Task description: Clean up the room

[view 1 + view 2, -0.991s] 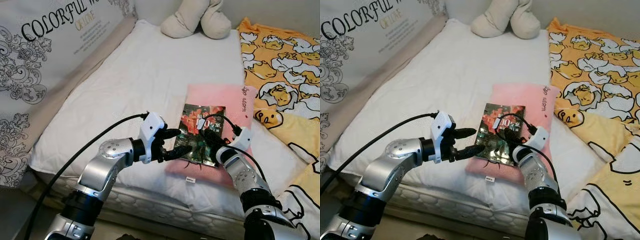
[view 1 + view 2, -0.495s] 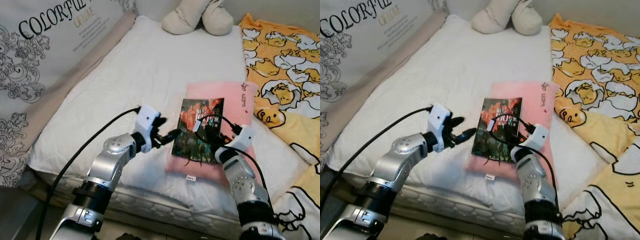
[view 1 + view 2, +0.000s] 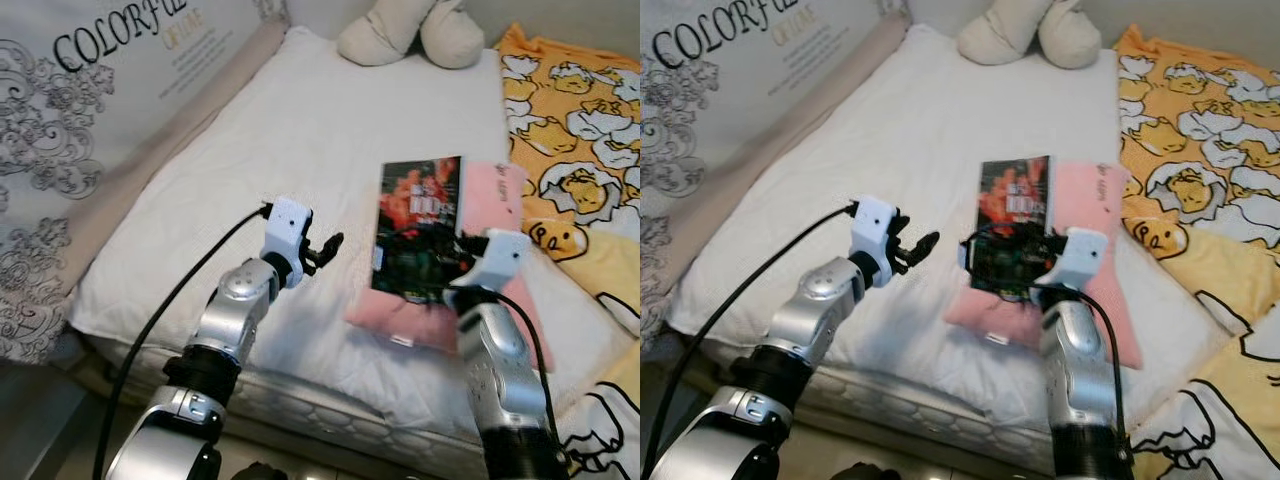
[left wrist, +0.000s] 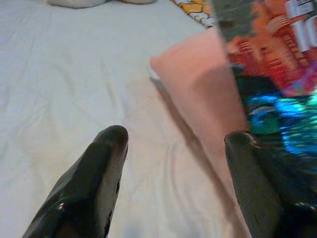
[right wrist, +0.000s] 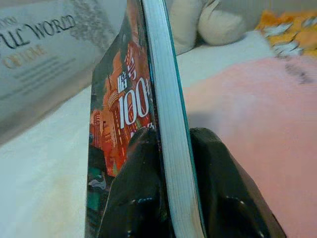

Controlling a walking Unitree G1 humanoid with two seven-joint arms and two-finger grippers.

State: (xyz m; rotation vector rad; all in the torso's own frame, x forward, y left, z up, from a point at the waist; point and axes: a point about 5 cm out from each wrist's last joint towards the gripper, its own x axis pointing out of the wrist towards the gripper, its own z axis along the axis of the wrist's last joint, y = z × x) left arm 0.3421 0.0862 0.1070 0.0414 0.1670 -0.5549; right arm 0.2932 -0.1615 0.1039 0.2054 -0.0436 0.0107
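Right pincer [image 3: 1015, 262] has clamped the book [image 3: 416, 225] and lifted it off the pink pillow [image 3: 495, 200] — pickup's done. Left pincer [image 3: 325, 248], at 9 o'clock, backed off, fingers spread.

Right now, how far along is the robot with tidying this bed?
Done: the right gripper has its jaws closed on the book, lifted off the pink pillow.
In hand: carrying that book, while the left gripper hovers open beside it.
Left: putting the book away; the pillow, stuffed toy and yellow blanket still lie on the bed.
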